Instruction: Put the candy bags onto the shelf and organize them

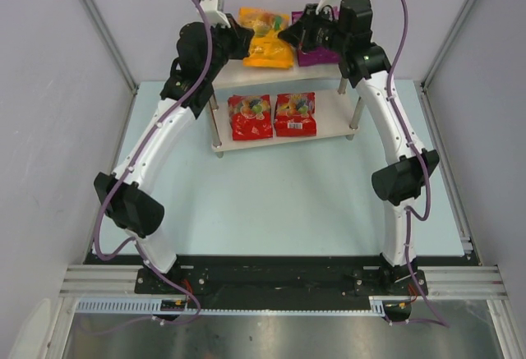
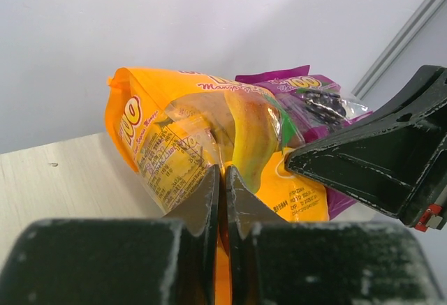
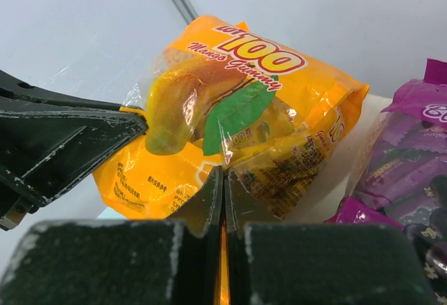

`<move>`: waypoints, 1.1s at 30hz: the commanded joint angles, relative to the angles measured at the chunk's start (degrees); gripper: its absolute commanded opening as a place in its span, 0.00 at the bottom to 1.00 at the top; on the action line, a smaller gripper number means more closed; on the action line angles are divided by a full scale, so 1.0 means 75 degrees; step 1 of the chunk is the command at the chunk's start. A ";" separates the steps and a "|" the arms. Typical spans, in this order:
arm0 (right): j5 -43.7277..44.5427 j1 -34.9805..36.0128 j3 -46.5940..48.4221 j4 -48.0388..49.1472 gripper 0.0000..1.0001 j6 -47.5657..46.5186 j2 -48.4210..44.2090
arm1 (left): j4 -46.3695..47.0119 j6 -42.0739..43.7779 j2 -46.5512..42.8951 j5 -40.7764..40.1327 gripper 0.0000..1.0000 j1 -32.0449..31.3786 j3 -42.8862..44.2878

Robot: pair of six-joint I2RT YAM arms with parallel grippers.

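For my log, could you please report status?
Left end effector, right end effector shut on orange bag, top tier. Purple bag beside it; red bags on lower tier. No obstruction seen.

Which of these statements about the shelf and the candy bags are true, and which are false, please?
1. Two red bags lie side by side on the lower tier. True.
2. The purple bag lies on the lower tier. False: it is on the top tier.
3. The left gripper and right gripper both pinch the orange bag. True.
4. Seen from above, the orange bag is right of the purple bag. False: left.
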 commanded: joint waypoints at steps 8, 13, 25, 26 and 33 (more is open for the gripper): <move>-0.0339 -0.0109 0.0389 0.0708 0.48 0.0147 -0.0068 | 0.1085 -0.0240 -0.0432 -0.0047 0.43 0.0148 -0.1090; -0.0046 -0.0156 0.0132 0.0989 0.54 -0.0005 -0.0478 | 0.1108 -0.0229 -0.0608 -0.0024 0.56 0.0289 -0.1103; 0.0399 -0.0121 -0.1297 0.1481 0.55 -0.0450 -0.1590 | 0.0886 -0.0240 -0.1426 0.0023 0.75 0.0781 -0.1265; 0.0458 -0.0098 -0.1531 0.1517 0.56 -0.0509 -0.1732 | 0.0839 -0.0205 -0.1568 0.0000 0.77 0.0781 -0.1336; 0.1136 -0.0110 -0.4633 0.2558 0.86 -0.0884 -0.4354 | -0.0238 0.0111 -0.3440 -0.0188 1.00 0.0781 -0.2085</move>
